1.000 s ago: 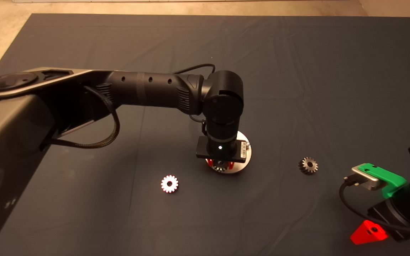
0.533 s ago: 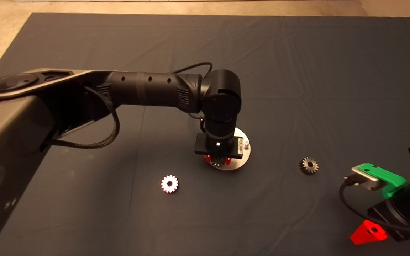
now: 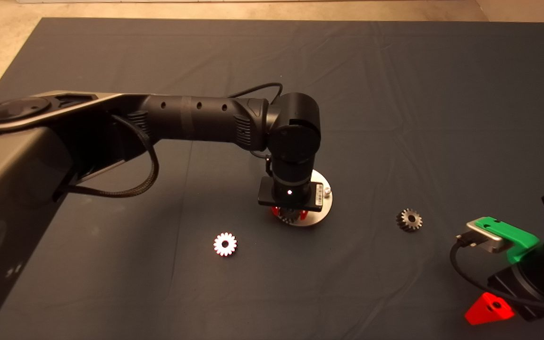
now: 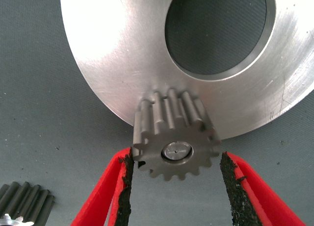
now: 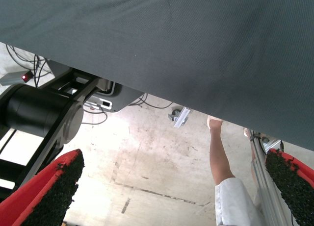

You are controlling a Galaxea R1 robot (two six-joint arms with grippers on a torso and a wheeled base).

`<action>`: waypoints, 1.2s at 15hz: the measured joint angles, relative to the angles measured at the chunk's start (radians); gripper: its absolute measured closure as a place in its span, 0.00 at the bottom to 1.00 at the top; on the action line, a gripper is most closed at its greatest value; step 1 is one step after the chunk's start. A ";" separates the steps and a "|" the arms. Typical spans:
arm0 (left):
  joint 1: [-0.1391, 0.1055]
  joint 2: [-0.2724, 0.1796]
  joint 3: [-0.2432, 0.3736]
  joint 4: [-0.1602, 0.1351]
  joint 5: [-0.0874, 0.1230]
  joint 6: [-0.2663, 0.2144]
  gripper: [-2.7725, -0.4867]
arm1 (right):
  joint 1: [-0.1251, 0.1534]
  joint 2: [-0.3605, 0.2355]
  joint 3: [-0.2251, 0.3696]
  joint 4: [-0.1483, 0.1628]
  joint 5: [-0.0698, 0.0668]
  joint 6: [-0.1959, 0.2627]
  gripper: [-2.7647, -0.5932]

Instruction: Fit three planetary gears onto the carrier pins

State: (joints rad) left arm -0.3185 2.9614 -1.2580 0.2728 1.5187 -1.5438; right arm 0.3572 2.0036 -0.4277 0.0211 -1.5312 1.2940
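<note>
Dark grey cloth covers the table (image 3: 395, 94), wrinkled in long folds, with pale concrete floor showing past its far edge. From the left side a black jointed arm (image 3: 196, 120) reaches across the mat and bends sharply downward at the wrist, so the left gripper (image 4: 175, 187) points straight down over a flat round shiny metal disc with a large centre hole (image 4: 113, 54). Its two red fingers (image 4: 105, 196) stand spread apart, the black pads on either side of a small dark grey metal spur gear (image 4: 174, 138). That gear sits on one of the short silvery carrier pins (image 4: 176, 150), whose flat end shows in the gear's centre hole at the disc's near rim. One pad lies just beside the gear's teeth and the other stands clear of them, so the gear is released, not squeezed. Another silvery stud (image 3: 327, 191) rises bare on the right side of the disc.

A bright silvery spur gear (image 3: 225, 244) lies flat on the cloth to the left of the disc, well apart from it, and a darker spur gear (image 3: 409, 220) lies to its right.

At the lower right edge of the mat the right gripper (image 5: 176, 196) waits, its fingers spread wide; beyond the mat its wrist view shows the floor and a person's leg (image 5: 221, 160).
</note>
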 joint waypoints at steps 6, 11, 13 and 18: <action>-0.018 -0.001 0.055 -0.001 0.000 -0.032 0.61 | 0.000 0.000 0.000 0.000 0.000 0.000 0.01; -0.133 -0.001 0.126 0.002 0.001 -0.088 0.51 | 0.000 0.000 0.000 0.000 0.000 0.000 0.01; -0.117 -0.006 0.172 0.009 0.001 -0.120 0.51 | 0.000 0.000 0.000 0.000 0.000 0.000 0.01; -0.120 -0.154 0.404 0.103 -0.002 -0.206 0.39 | 0.000 0.000 0.000 0.000 0.000 0.000 0.01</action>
State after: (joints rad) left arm -0.4382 2.8070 -0.8537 0.3759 1.5170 -1.7498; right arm 0.3570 2.0036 -0.4279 0.0211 -1.5313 1.2940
